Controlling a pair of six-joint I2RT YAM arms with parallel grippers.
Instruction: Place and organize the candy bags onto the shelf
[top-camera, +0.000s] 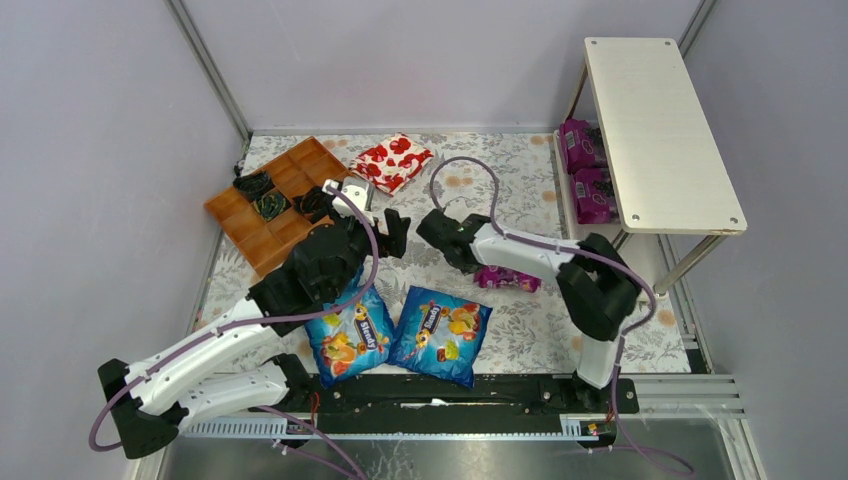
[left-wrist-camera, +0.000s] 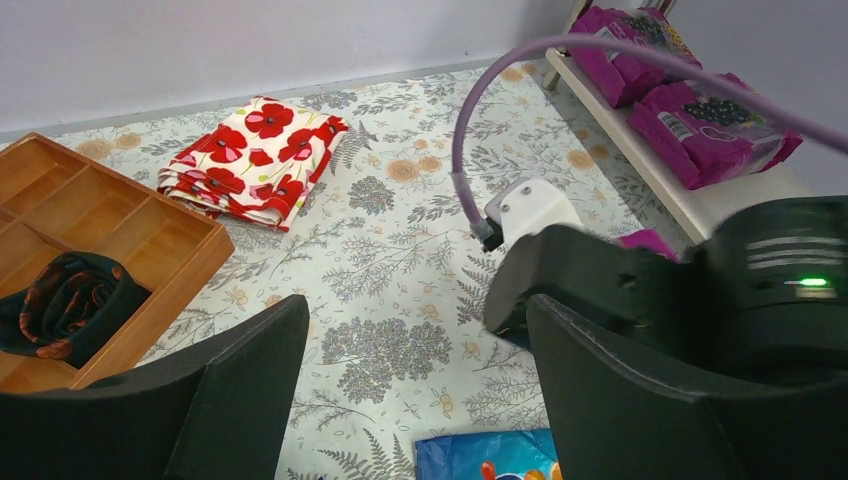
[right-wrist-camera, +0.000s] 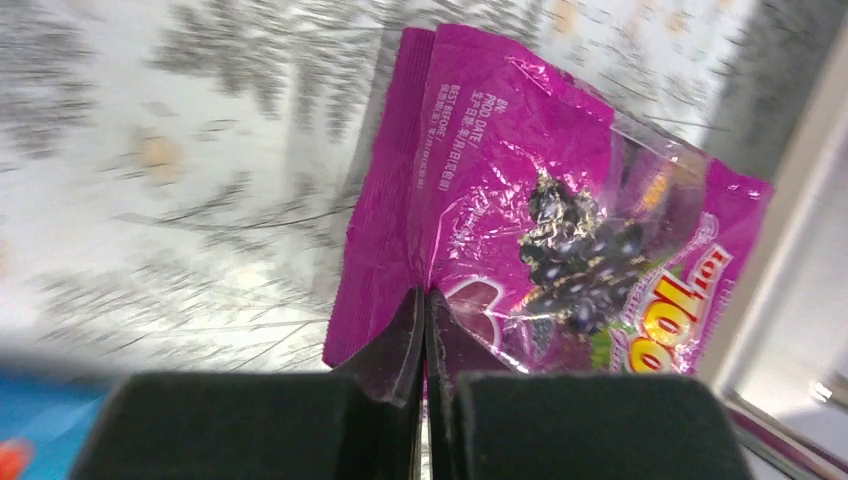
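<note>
My right gripper is shut on the near edge of a magenta-purple candy bag with dark grapes; in the top view this bag lies on the floral cloth, partly under the right forearm. Two blue candy bags lie side by side near the front edge. The pale shelf stands at the right, with two purple bags on its lower board. My left gripper hovers open over bare cloth, just beyond a blue bag's corner.
A brown wooden tray holding small dark wrapped pieces sits at the back left. A red-and-white flower-patterned folded cloth lies behind the grippers. The right arm's black wrist is close beside my left fingers. Grey walls enclose the table.
</note>
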